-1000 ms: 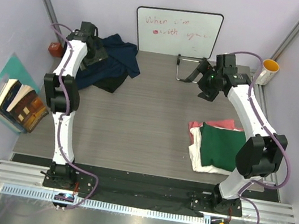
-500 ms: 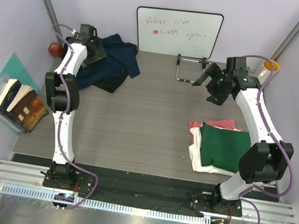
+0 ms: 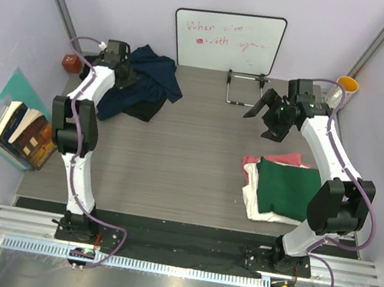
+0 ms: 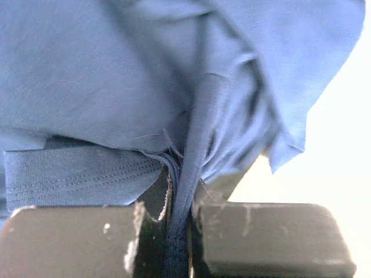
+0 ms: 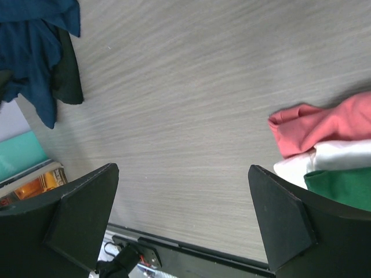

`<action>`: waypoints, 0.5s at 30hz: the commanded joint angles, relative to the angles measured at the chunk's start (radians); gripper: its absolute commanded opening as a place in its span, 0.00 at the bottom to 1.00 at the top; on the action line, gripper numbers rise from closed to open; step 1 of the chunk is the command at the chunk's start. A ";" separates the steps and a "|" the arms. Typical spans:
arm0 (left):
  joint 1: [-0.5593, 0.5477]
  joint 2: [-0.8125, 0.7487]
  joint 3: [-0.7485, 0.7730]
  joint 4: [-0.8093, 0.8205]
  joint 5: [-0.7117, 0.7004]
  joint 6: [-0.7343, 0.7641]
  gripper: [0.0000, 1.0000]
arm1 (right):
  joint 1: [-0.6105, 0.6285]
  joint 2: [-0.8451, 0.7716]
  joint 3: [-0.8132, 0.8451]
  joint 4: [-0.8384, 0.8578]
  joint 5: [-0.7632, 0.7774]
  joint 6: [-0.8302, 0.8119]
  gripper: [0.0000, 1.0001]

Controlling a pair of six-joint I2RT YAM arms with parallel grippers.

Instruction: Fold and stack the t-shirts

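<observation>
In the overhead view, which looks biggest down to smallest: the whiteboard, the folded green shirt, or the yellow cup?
1. whiteboard
2. folded green shirt
3. yellow cup
The whiteboard stands farthest back, so its lead is, if anything, understated.

Top view: the crumpled navy blue cotton t-shirt (image 3: 152,71) covers most of the black t-shirt (image 3: 142,111), the folded dark green t-shirt (image 3: 285,189) hides all but the edges of the cream-white t-shirt (image 3: 255,204) and the pink-red t-shirt (image 3: 278,159), and the red writing (image 3: 221,36) on the white whiteboard (image 3: 267,31) is faint but readable. Wrist views: navy cloth overruns the left frame's top and left edges; the right frame's edge cuts the stacked shirts.
</observation>
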 commanded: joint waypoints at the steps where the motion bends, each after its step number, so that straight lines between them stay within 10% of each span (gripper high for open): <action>1: -0.052 -0.248 0.002 0.061 0.011 0.009 0.00 | 0.002 -0.029 -0.047 0.058 -0.069 0.030 1.00; 9: -0.078 -0.407 0.052 0.030 -0.146 0.056 0.00 | 0.030 0.003 -0.086 0.125 -0.134 0.067 0.99; 15: -0.064 -0.330 0.412 -0.115 -0.261 0.119 0.00 | 0.083 0.023 -0.077 0.142 -0.158 0.067 0.99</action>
